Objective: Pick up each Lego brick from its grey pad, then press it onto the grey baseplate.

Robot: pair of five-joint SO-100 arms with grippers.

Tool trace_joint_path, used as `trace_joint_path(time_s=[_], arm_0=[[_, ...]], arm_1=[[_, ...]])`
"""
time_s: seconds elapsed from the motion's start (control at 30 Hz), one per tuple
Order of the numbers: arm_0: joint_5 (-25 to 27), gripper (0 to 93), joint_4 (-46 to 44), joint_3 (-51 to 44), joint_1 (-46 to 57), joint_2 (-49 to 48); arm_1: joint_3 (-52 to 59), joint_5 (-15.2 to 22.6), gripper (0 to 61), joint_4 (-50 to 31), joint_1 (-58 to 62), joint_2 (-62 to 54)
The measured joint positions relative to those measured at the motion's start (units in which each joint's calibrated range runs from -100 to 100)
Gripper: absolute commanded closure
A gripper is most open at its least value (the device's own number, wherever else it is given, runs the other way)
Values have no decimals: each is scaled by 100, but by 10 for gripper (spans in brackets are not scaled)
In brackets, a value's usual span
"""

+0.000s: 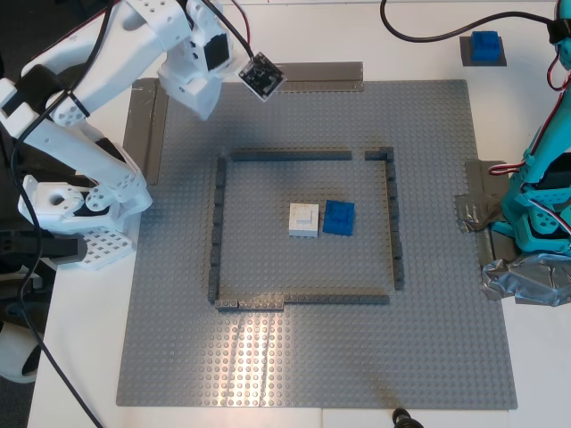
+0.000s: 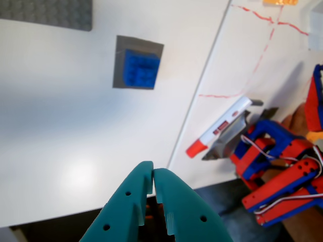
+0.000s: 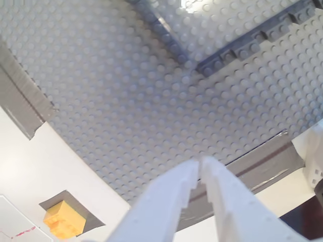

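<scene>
Closest to us in each wrist view, both grippers are pinched shut and empty: my first gripper [image 2: 153,176], teal, and my second gripper [image 3: 200,169], white. We judge the first is parked off the baseplate [image 1: 178,357] to leave its middle clear, while the second is moving over its edge. One blue brick [image 2: 142,68] waits on its pad [image 2: 119,63], well ahead of my first gripper; the orange brick [image 3: 63,219] sits on its pad [image 3: 87,218] beside my second gripper. Another blue brick [image 1: 338,217] seems already pressed beside a white brick [image 1: 303,219].

teal arm [image 1: 544,205] cut off at exterior view's right edge; orange piece [image 3: 63,219] partly cropped by first wrist view's top edge
</scene>
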Motion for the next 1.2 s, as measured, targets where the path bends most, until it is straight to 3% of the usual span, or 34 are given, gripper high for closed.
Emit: trace_joint_path(time_s=[0.43, 0.93, 1.2], arm_0=[[0, 927, 0, -10, 0, 0], [0, 927, 0, -10, 89, 0], [0, 927, 0, -20, 126, 0]], arm_1=[[-1199, -200, 612, -322, -918, 820], [-2756, 83, 612, -805, -2473, 2047], [-2834, -59, 612, -1384, -3073, 2530]])
